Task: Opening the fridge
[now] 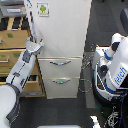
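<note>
White fridge (65, 35), door shut, tool (34, 41) at its dark handle (31, 22).

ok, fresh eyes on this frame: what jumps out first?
The tall white fridge fills the centre, with a green-logo sticker near its top and two silver-handled drawers below. The grey gripper reaches up from lower left to the long dark handle on the door's left edge. A second white robot stands at the exterior view's right.
</note>
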Motion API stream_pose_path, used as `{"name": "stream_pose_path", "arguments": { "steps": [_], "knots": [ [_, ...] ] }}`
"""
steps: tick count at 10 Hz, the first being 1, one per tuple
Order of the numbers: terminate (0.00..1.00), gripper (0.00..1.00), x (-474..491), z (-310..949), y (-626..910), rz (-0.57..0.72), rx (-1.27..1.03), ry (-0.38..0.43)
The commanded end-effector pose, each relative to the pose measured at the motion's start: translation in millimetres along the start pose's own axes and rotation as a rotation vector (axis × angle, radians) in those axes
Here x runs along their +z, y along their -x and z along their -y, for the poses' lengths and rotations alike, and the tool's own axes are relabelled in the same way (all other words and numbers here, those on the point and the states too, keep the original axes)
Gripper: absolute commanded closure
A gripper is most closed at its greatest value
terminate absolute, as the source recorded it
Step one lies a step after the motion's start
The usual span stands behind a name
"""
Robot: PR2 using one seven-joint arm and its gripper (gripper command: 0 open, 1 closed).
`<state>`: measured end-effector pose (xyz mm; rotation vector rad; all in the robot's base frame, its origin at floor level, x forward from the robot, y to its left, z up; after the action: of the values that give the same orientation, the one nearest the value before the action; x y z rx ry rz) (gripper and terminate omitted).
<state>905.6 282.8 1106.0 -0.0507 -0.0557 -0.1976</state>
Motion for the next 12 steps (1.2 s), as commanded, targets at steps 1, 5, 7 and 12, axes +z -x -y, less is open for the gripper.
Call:
{"name": "stream_pose_path", "arguments": {
  "steps": [1,5,7,12],
  "knots": [
    [0.0,1.0,-36.8,8.4,-21.0,-0.032,-0.007,0.054],
    [0.0,1.0,-37.1,2.1,-13.8,-0.03,-0.013,0.077],
    [0.0,1.0,-37.8,1.5,-12.2,-0.033,-0.019,0.073],
    [0.0,1.0,-40.2,4.1,-11.1,-0.036,-0.032,0.081]
  ]
}}
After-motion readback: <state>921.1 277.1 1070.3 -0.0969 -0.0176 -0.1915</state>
